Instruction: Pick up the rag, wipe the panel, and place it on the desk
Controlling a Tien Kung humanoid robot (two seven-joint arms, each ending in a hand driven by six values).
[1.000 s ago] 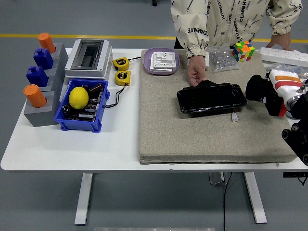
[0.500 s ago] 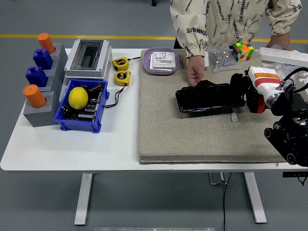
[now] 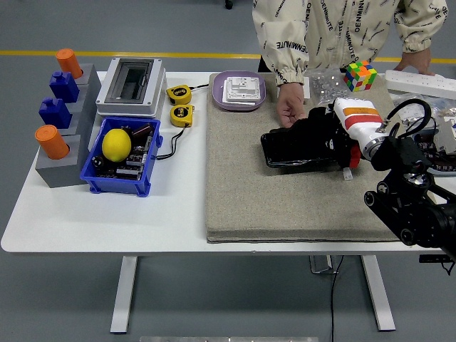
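A glossy black panel lies on the grey felt mat right of centre. My right hand, black with a white and orange wrist, lies over the panel's right half. A dark crumpled lump, maybe the rag, sits at the panel's far edge, merging with my hand. Black on black hides whether my hand grips it. A person's hand rests at the panel's far left corner. My left arm is out of view.
A purple dish with a white switch, a bag of screws, a colour cube and a power strip line the far edge. A blue bin, grey box and tape measures stand left.
My right hand has moved left from beyond the panel's right end onto the panel. The person's hand and the panel have stayed put.
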